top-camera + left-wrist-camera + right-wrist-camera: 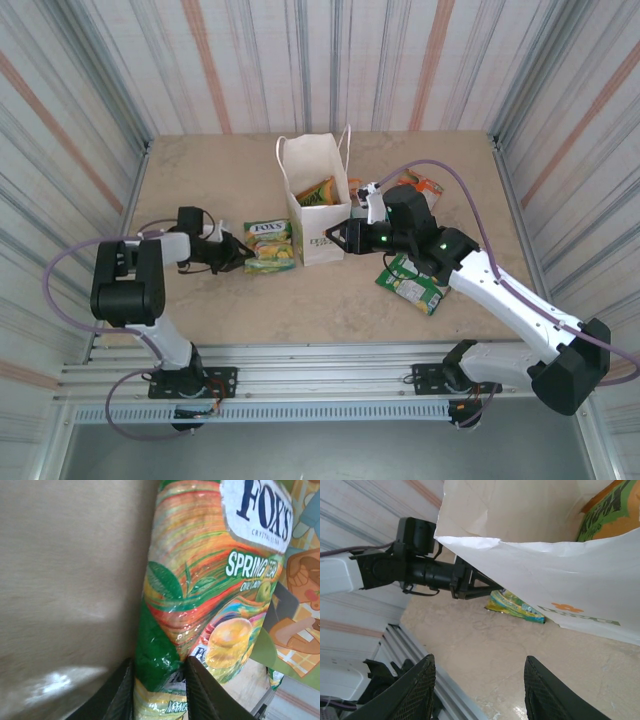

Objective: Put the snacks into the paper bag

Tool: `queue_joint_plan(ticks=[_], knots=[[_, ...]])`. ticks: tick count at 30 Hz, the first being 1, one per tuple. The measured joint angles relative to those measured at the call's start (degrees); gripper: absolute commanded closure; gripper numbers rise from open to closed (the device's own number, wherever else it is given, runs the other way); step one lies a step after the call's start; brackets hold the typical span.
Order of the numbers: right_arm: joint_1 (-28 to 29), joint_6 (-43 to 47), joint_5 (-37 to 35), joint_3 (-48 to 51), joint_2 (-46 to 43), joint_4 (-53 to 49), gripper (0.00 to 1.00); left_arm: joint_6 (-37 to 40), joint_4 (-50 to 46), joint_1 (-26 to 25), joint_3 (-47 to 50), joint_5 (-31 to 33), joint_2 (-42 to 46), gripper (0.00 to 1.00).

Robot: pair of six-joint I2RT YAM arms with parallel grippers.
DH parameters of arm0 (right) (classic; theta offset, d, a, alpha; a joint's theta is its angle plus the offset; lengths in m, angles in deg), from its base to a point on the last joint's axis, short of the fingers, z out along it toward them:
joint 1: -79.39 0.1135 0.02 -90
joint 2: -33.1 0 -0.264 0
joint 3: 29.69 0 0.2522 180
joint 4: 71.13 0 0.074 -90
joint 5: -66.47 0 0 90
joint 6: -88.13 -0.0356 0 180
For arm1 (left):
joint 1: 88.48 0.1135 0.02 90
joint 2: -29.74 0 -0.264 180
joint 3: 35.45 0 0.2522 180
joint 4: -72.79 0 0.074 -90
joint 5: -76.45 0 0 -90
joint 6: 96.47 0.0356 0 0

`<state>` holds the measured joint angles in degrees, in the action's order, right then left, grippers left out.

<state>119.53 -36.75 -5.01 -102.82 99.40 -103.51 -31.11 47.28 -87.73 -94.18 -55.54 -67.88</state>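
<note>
The top camera is looking down from behind the arm bases (190,382) over the worktop (200,310) around the paper bag (318,225). The left wrist camera is peering closely at the packet (200,605) left of the bag. The right wrist camera is facing past the bag's front, sharing that packet and the left tool (487,586) with the top view.

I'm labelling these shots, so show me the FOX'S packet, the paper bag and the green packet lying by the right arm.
FOX'S packet (220,580): left wrist view, middle of its printed front.
paper bag (312,226): top external view, its white front wall.
green packet (415,290): top external view, its visible face.
</note>
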Motion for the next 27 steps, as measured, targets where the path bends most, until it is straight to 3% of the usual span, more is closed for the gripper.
queue_joint_plan(ticks=[10, 19, 27], knots=[[-0.17, 0.04, -0.02, 0.04, -0.11, 0.20, 0.51, 0.87, -0.44, -1.27, 0.20, -0.76, 4.26, 0.96], [-1.16, 1.62, -0.02, 0.04, -1.88, 0.15, 0.55, 5.40, -11.41, -2.21, -3.32, 4.20, 18.82, 1.00], [-1.55, 7.17, -0.22, 0.02, -2.25, -0.24, 0.55, 13.92, -23.30, -9.35, -12.13, 10.05, 30.21, 1.00]])
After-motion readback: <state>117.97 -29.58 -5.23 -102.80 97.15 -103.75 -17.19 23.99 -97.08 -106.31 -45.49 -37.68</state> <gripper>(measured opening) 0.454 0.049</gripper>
